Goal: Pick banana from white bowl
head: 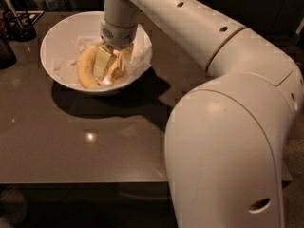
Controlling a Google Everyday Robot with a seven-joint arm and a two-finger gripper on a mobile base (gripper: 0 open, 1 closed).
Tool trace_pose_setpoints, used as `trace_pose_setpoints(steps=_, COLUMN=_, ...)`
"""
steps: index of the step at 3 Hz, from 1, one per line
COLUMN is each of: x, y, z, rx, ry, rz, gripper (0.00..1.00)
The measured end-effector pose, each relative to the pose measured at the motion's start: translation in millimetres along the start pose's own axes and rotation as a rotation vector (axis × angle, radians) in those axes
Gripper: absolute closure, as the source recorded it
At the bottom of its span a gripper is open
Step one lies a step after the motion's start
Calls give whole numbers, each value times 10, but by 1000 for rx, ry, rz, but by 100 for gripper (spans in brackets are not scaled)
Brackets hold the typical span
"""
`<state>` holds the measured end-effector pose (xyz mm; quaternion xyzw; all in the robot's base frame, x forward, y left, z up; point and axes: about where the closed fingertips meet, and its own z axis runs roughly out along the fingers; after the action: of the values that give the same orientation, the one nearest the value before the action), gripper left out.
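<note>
The white bowl (57, 37) stands on the dark table at the upper left, lined with crumpled white paper. Two bananas lie in it. The banana (119, 68) with brown patches lies on the right side of the bowl. A cleaner yellow banana (85, 69) curves along its left. My gripper (107, 64) reaches straight down into the bowl between the bananas. It covers part of the brown-patched one, and its wrist hides that banana's upper end.
The dark brown table (85, 141) has its front edge near the bottom of the view. Dark objects, among them a holder (19, 25) and a dark item (5, 51), stand at the far left. My arm's large white body (228, 141) fills the right side.
</note>
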<state>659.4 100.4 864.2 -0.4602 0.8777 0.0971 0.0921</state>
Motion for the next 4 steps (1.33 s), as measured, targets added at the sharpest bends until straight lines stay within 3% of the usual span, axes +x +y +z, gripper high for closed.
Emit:
trace_pose_setpoints(steps=1, x=-1, y=-11, z=87, rx=-21, ry=20, rz=12, gripper=40)
trace_pose_setpoints(steps=3, x=-17, y=19, z=207, rx=-35, ry=58, rz=6, gripper=37)
trace_pose_setpoints(steps=4, x=-20, y=16, z=251, rx=-46, ry=67, rz=8, gripper=57)
